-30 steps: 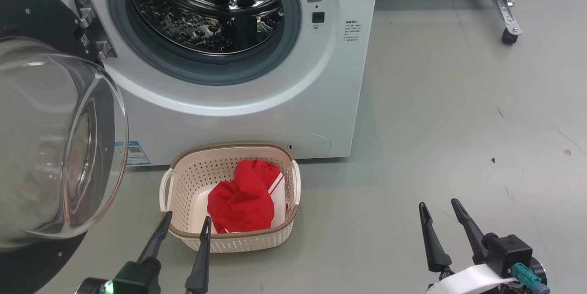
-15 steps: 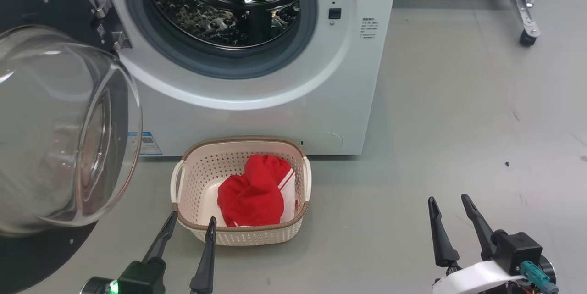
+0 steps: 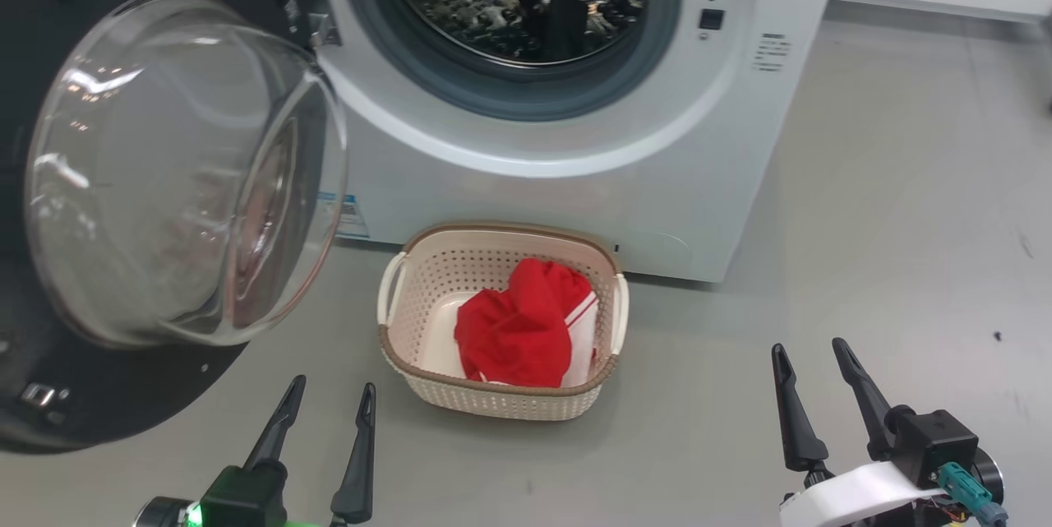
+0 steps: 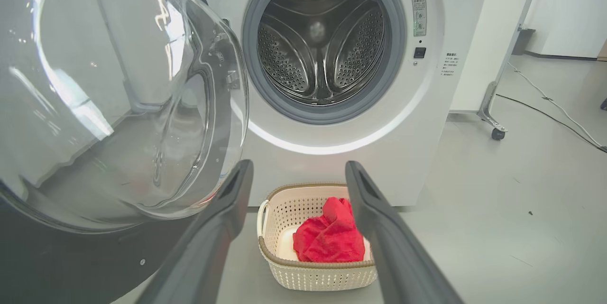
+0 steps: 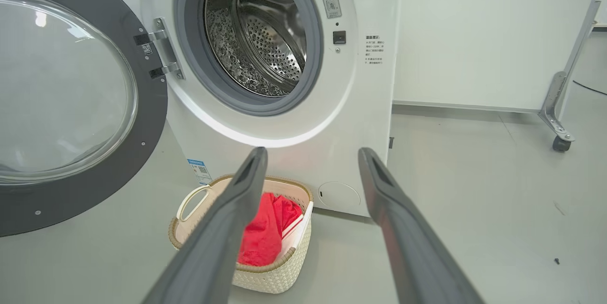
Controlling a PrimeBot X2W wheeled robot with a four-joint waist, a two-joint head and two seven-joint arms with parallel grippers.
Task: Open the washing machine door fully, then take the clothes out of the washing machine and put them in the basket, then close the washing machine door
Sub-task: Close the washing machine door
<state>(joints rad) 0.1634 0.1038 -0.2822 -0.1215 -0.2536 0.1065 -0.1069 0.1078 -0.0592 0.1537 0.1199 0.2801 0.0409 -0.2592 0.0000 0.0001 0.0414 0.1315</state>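
Washing machine [image 3: 575, 198] stands with its steel drum exposed. We note the washing machine door [image 3: 181, 173] swung wide on the left, its glass bowl bulging outward. We find the basket [image 3: 509, 405] on the floor just before the machine, with the red clothes [image 3: 514, 330] heaped inside. Left gripper [image 3: 334, 385] and right gripper [image 3: 807, 346] hover low, fingers spread wide, both apart from the basket.
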